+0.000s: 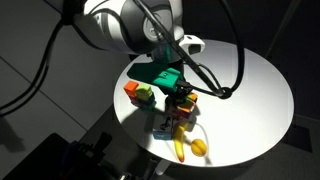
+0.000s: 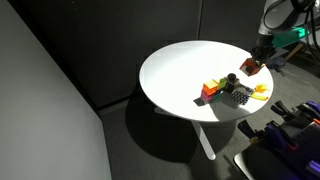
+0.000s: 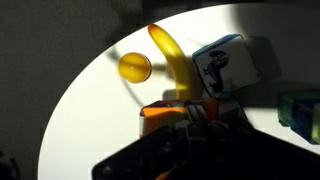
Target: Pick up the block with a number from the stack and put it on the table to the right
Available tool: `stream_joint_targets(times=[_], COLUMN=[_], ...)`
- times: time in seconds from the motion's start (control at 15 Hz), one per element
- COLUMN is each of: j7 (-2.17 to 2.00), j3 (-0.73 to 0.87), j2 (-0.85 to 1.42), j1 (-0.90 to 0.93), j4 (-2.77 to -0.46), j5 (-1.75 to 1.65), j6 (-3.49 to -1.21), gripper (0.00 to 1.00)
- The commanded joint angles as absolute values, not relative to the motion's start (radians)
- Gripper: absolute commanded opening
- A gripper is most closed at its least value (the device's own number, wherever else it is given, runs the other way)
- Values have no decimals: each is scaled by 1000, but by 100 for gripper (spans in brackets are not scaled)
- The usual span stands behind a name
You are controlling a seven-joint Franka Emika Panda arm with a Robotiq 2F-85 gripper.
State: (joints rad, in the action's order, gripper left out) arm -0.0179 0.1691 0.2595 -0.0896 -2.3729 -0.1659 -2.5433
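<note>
The gripper (image 1: 181, 102) is clamped on the block with a number (image 3: 162, 116), its orange sides showing, and holds it clear of the surface (image 1: 255, 90). The bluish-white cube (image 3: 226, 66) sits just beyond, beside the banana (image 3: 172, 60). Bare surface opens toward the opposite edge.

A small orange-sided cube (image 3: 158, 118) is held by the dark tool (image 3: 190, 120). A curved yellow banana (image 3: 172, 60), an orange ball (image 3: 135, 68) and a bluish-white cube (image 3: 225, 65) are seen on the white worktop (image 3: 90, 120).
</note>
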Motion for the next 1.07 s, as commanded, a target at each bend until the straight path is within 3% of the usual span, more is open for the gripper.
stream_joint_targets(times=[0.0,1.0], j7=[-99,-153], j3=[196,229], j2=[314,593], j1=[-81,-103], j4=[-2283,-1979], j5=[-211,-179], j6=[-2488,-2407], gripper=[2,2])
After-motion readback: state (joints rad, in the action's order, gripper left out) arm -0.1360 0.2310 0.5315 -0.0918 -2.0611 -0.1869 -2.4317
